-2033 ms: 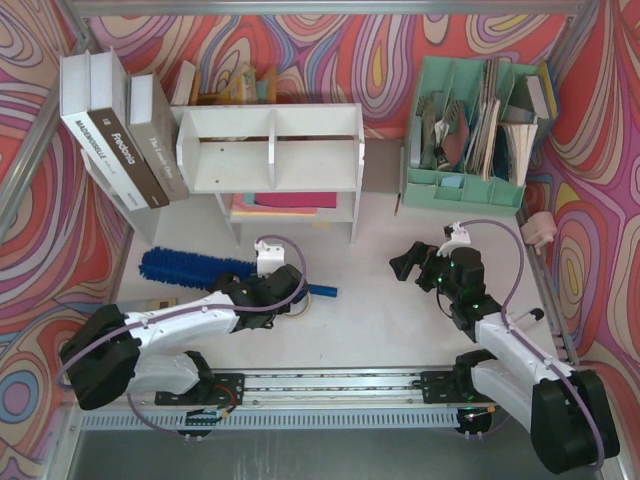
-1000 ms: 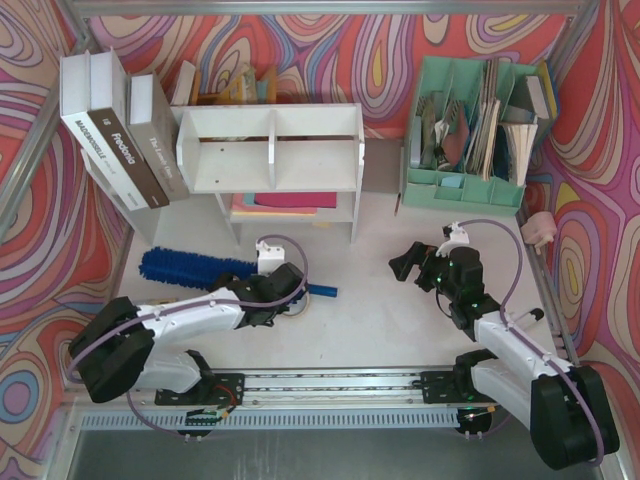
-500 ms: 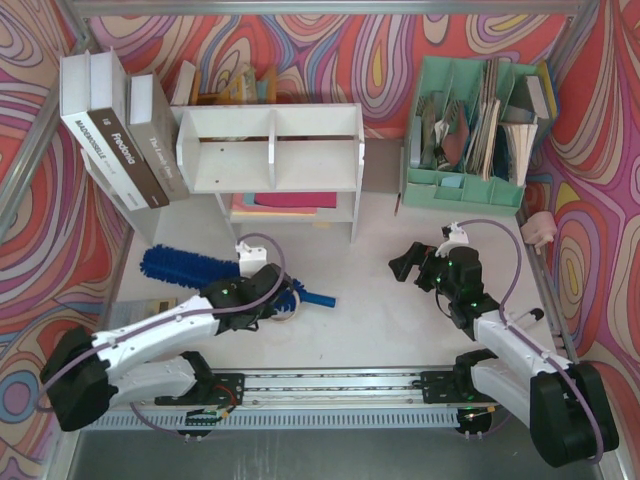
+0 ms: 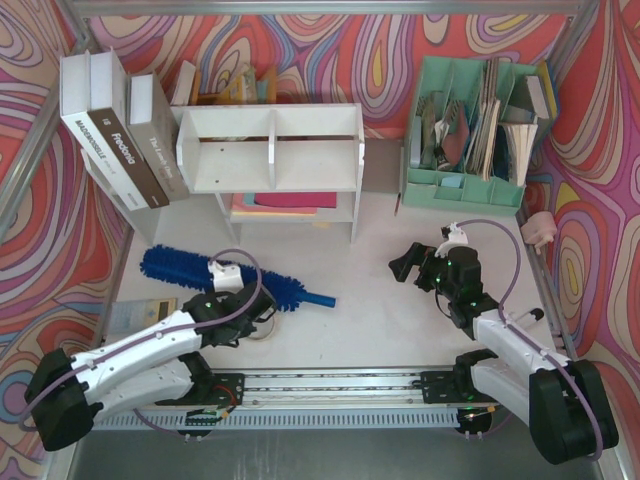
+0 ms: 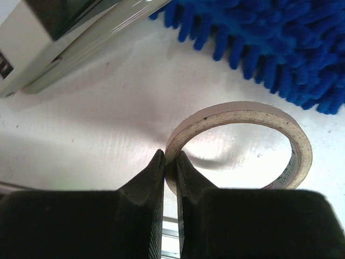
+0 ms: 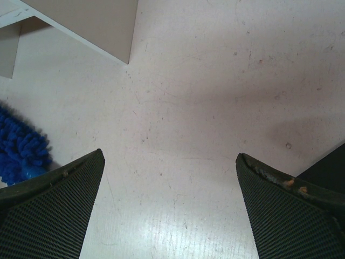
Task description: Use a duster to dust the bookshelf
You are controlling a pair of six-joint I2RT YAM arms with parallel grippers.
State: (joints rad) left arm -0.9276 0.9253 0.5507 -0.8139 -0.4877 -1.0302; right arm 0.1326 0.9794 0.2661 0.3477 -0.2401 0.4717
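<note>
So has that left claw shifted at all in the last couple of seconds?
Yes. The left gripper has slid left and toward the near edge, away from the bookshelf, shut on the tape roll.

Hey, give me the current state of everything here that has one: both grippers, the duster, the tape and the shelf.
left gripper: shut, pinching the wall of the tape roll.
right gripper: open, empty.
tape roll: held by its wall, next to the duster.
duster: lying flat on the table, not held.
bookshelf: upright, both upper compartments empty, flat items on the lower shelf.
</note>
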